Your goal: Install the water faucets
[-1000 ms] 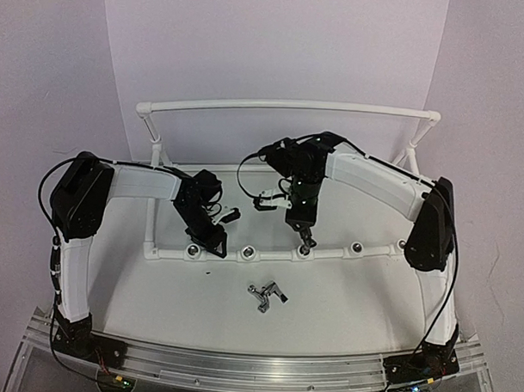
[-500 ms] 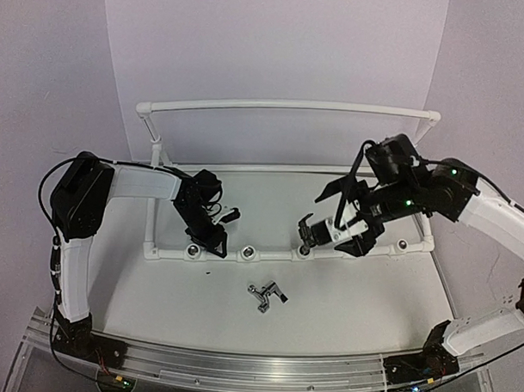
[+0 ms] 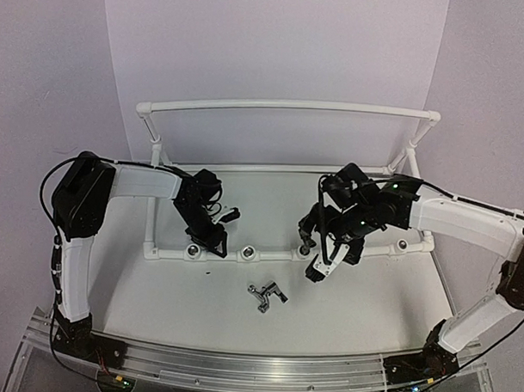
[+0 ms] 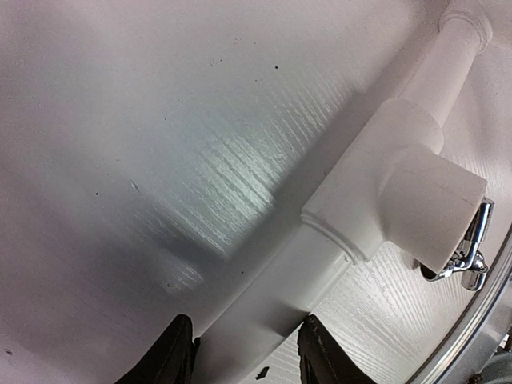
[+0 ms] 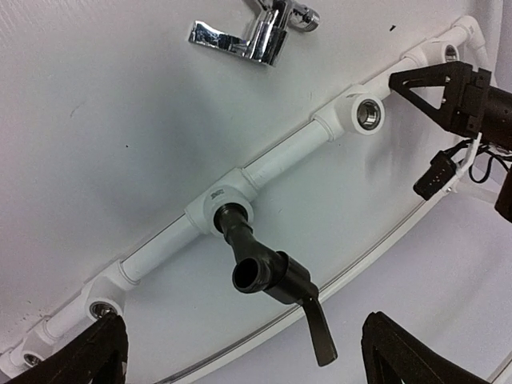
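- The right gripper [image 5: 244,336] stands wide open and holds nothing. In the right wrist view its two fingers [image 5: 96,352] sit at the lower corners, well apart.
- Between those fingers and a little beyond them is the dark faucet [image 5: 260,268]. Its stem is seated in a socket of the white pipe frame [image 3: 282,105], and its lever hangs toward five o'clock. Neither finger touches it.
- The top view shows this faucet only as a small dark spot on the front rail, just at nine o'clock of the right gripper. Only the wrist view shows the seating.
- At one o'clock along the rail in the right wrist view is an open socket [image 5: 368,114] with a silver ring.
- The loose faucet [image 3: 265,294], bright chrome, lies on the table [image 3: 370,303]. In the top view it is at six o'clock of the middle sockets, apart from the rail. In the right wrist view it is at twelve o'clock, partly cut by the edge.
- The left gripper [image 4: 246,340] is part open over the frame's front rail, with a finger on each side of the pipe. The top view places it by the leftmost socket.
- In the left wrist view, the loose faucet's chrome shows at four o'clock, half hidden behind a tee fitting [image 4: 400,160].
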Robot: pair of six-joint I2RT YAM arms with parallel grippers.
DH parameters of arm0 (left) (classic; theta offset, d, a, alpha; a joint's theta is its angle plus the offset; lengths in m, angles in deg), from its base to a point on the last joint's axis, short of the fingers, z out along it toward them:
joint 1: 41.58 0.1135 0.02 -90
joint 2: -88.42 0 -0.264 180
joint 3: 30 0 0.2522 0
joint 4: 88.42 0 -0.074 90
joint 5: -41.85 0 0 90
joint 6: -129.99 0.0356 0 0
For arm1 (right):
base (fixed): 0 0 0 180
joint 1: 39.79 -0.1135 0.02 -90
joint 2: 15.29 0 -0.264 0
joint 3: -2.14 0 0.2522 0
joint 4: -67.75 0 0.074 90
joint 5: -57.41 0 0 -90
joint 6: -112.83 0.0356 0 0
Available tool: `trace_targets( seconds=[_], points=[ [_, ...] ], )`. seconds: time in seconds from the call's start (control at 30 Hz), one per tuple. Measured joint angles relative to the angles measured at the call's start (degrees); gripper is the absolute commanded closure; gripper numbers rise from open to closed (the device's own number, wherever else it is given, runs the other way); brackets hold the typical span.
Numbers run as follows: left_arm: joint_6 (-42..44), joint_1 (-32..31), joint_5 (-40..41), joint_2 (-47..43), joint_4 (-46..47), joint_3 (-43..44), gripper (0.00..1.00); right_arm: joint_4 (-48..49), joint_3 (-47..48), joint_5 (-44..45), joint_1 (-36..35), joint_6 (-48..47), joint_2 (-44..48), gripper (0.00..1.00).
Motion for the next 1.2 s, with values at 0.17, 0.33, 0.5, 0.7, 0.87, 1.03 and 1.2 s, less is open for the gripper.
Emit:
trace_targets(
  seconds=[0.17, 0.33, 0.5, 0.7, 0.87, 1.03, 1.2],
  points=[
    [-0.07, 0.04, -0.29, 0.01, 0.01, 0.01, 0.55, 0.93, 2.63, 3.73, 0.00, -1.53, -6.98, 0.07],
    [-0.10, 0.04, -0.45, 0.03, 0.04, -0.01, 0.55, 2.74, 5.79, 8.41, -0.02, -2.25, -12.87, 0.14],
    [-0.08, 0.14, -0.52, 0.03, 0.08, -0.01, 0.56, 5.24, 6.64, 13.75, -0.50, -2.33, -16.47, 0.23],
    [-0.07, 0.15, -0.60, 0.07, 0.07, 0.00, 0.56, 5.85, 7.80, 17.37, -1.48, -0.54, -18.99, 0.43],
    [-0.05, 0.28, -0.93, 0.18, 0.08, 0.07, 0.58, 3.40, 10.77, 18.49, -1.89, 4.25, -20.89, 0.59],
    [-0.07, 0.47, -0.97, 0.18, -0.05, 0.38, 0.59, -1.11, 14.95, 18.68, -1.92, 8.85, -23.24, 0.68],
    [-0.16, 0.81, -0.86, 0.28, 0.02, 0.78, 0.60, -4.43, 18.67, 18.58, -2.58, 14.10, -25.55, 0.73]
  ],
)
